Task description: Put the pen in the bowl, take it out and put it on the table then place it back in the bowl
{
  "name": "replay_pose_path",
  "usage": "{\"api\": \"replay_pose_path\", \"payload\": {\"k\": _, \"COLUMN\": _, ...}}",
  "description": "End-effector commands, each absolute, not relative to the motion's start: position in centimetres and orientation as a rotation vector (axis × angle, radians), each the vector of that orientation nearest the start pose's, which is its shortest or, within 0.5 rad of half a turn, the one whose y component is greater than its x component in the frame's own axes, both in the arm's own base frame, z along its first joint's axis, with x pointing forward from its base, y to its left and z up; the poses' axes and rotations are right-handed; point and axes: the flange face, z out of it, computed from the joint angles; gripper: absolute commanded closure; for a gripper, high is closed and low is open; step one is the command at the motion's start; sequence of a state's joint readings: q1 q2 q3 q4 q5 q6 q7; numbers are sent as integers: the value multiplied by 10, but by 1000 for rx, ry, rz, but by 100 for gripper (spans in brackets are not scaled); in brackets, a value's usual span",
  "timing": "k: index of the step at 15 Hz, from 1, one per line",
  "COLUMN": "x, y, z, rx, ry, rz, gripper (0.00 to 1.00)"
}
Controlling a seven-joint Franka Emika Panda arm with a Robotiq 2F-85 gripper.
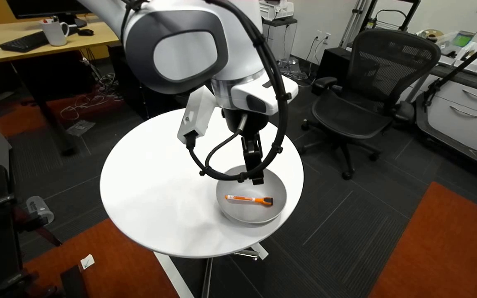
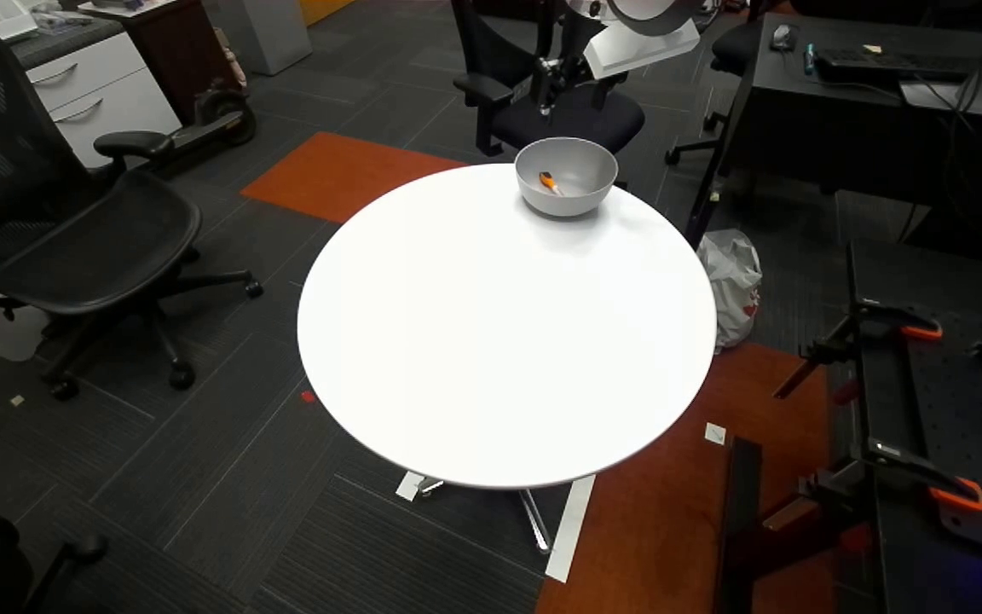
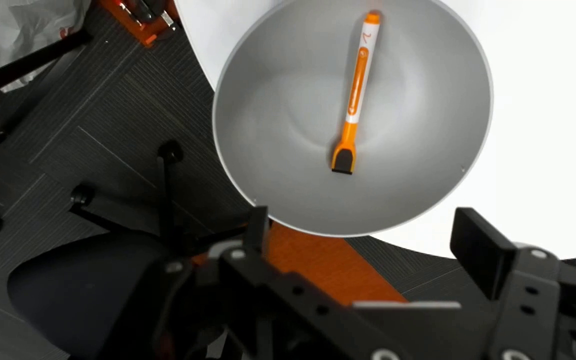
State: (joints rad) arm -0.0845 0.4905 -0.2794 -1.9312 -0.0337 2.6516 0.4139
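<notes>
The orange and white pen (image 1: 249, 199) with a dark end lies inside the grey bowl (image 1: 251, 215), on its bottom. The bowl stands near the edge of the round white table (image 1: 160, 186). In an exterior view the pen (image 2: 550, 182) shows small inside the bowl (image 2: 566, 205) at the far side of the table (image 2: 499, 341). In the wrist view the whole pen (image 3: 358, 90) is visible in the bowl (image 3: 278, 125). My gripper (image 3: 365, 220) is open with nothing between its fingers. It hangs above the bowl's rim level, apart from pen and bowl; it shows in an exterior view (image 2: 574, 100).
Black office chairs (image 1: 371, 82) (image 2: 576, 119) stand around the table. A wooden desk (image 1: 10, 33) with a mug (image 1: 54, 33) is behind. A black bench with clamps (image 2: 951, 409) and a white plastic bag (image 2: 730, 286) are beside the table. Cables (image 1: 280, 99) loop along my arm.
</notes>
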Motion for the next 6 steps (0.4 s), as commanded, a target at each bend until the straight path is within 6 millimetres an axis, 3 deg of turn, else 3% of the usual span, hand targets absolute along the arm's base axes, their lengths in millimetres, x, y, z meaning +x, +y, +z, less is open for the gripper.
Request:
{"api": "replay_pose_path", "payload": {"k": 1, "x": 613, "y": -219, "z": 270, "rx": -3044, "ry": 1085, "rz": -378, "gripper": 0}}
{"api": "replay_pose_path", "payload": {"k": 6, "x": 612, "y": -215, "z": 264, "rx": -3043, "ry": 1113, "rz": -402, "gripper": 0}}
